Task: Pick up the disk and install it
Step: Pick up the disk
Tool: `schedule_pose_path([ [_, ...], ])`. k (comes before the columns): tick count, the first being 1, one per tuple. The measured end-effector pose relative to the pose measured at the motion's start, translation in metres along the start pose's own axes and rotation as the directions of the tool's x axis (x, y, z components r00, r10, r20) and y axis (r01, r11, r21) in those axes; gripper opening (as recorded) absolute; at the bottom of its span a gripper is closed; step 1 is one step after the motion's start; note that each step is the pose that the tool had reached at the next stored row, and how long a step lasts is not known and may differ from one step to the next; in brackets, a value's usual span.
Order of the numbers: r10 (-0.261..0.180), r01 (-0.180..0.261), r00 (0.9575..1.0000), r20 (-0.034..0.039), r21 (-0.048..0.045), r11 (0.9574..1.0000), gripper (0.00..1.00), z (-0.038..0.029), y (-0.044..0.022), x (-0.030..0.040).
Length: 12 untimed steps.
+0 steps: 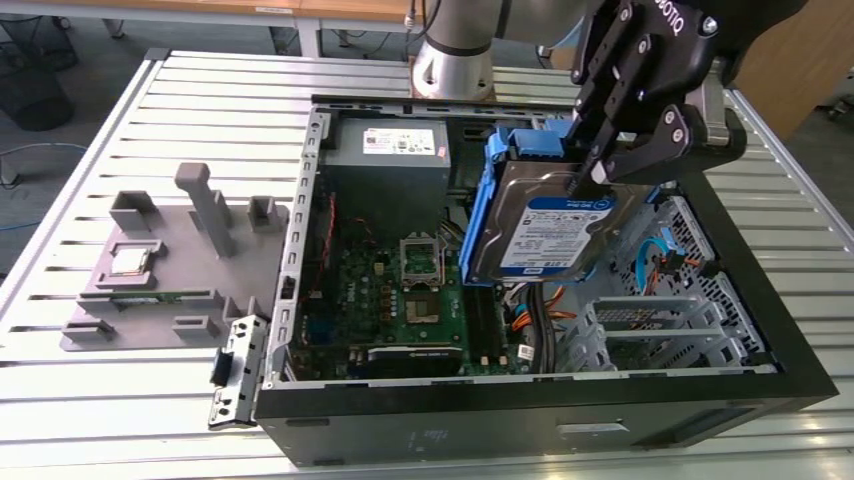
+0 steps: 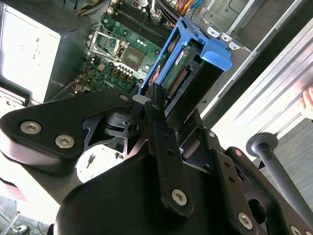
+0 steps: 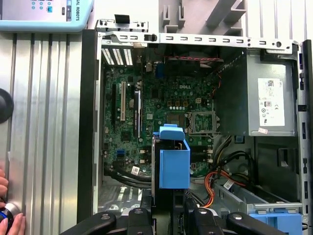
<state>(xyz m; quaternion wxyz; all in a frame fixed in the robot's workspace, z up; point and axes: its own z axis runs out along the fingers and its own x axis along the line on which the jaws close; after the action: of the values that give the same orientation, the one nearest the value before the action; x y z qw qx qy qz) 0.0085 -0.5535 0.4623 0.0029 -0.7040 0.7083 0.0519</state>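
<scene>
Silver metal disk (image 1: 554, 235) in its blue plastic bracket hangs clamped in the black claw (image 1: 589, 183), long axis tilted steeply, above the open black computer case (image 1: 534, 415).

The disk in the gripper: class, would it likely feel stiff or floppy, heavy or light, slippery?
Probably stiff and heavy for its size: the disk has a silver metal body. Its smooth casing may slip, since the gripper pinches only its upper edge.
</scene>
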Motion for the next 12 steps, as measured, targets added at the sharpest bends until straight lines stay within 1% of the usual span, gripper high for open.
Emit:
schedule_pose_path([
  [7, 0.0, 0.0, 1.0, 0.0, 0.0, 1.0, 0.35, -0.0001, -0.0008, 0.0],
  [10, 0.0, 0.0, 1.0, 0.0, 0.0, 1.0, 0.35, -0.0002, -0.0034, 0.0],
  [12, 0.0, 0.0, 1.0, -0.0001, 0.0, 1.0, 0.35, -0.0004, -0.0068, 0.0],
])
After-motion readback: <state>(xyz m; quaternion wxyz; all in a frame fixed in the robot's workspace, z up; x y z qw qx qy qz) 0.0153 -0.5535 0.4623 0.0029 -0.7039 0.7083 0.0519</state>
